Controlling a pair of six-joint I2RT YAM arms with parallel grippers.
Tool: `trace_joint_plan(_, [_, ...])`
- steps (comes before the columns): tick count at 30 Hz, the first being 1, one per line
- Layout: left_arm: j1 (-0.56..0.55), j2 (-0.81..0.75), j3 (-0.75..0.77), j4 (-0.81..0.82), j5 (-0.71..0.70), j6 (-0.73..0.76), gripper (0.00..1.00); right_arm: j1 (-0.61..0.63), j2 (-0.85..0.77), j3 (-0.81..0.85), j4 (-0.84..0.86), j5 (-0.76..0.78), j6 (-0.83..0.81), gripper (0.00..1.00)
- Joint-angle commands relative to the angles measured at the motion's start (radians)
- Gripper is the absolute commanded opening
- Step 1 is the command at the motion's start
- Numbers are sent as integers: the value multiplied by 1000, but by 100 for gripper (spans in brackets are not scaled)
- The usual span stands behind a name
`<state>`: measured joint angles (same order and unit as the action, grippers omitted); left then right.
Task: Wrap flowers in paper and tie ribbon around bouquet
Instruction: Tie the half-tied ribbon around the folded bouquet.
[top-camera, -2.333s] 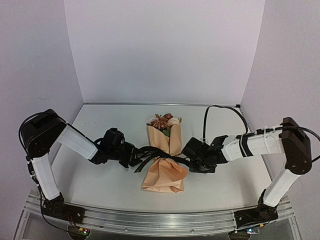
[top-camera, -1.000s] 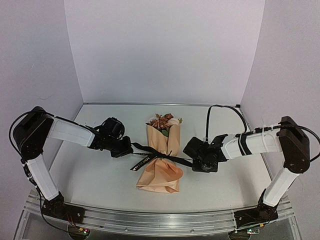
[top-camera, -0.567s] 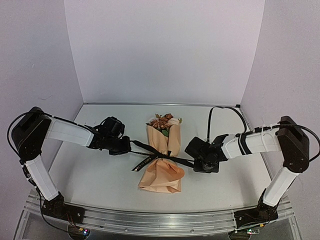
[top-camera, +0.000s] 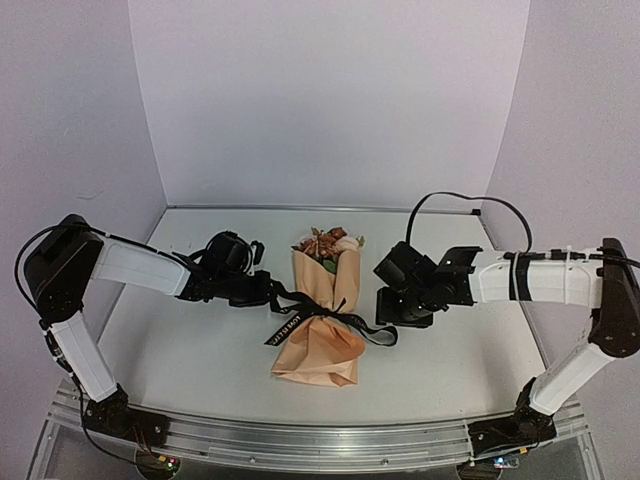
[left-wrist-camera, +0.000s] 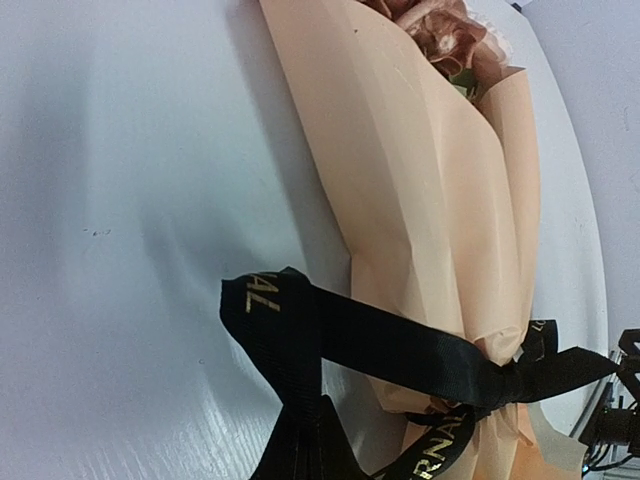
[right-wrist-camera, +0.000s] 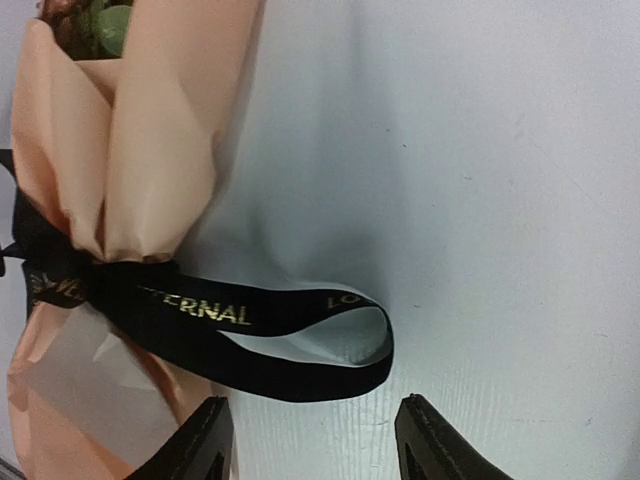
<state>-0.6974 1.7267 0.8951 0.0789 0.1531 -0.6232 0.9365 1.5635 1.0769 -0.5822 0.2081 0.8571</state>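
Ribbon (top-camera: 300, 306) is what the coming move turns on. It runs crosswise to the bouquet (top-camera: 322, 300), which lies in the middle of the tabletop (top-camera: 190, 365). The bouquet's long axis goes from the near edge toward the far wall, with the flowers (top-camera: 326, 243) at the far end and the flared paper (top-camera: 318, 355) foot nearest the arms. On the left, the left gripper (top-camera: 266, 291) is closed on the ribbon's left tail, just beside the paper's left edge. Its wrist view shows the black band running from the bottom of the frame, where the closed fingertips are in sight, to the knot at the bouquet's waist. Right of the knot, the other tail curls into a slack loop lying flat on the tabletop. The right gripper (right-wrist-camera: 312, 415) has its jaws parted and holds nothing; the loop lies just ahead of its fingertips, apart from them. By my reading, the right arm is the one placed to take that loop, reaching left toward the paper.
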Motion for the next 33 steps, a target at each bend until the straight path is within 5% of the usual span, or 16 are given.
trace_joint_plan(1, [-2,-37,-5,65,25,24,0,10,51,149,-6,-27,-8,63])
trace_joint_plan(9, [-2,-49,-19,49,2,20,0,10,255,345,-5,-70,0,68])
trace_joint_plan(15, [-2,-56,-28,34,-15,6,0,10,318,364,-4,-92,22,58])
trace_joint_plan(20, [-2,-49,-31,25,-17,-4,0,9,345,365,7,-113,35,40])
trace_joint_plan(24, [-2,-47,-31,12,-26,-13,0,10,330,327,10,-88,51,4])
trace_joint_plan(33, [2,-41,-34,-9,-54,-8,0,-2,253,212,9,-7,63,0])
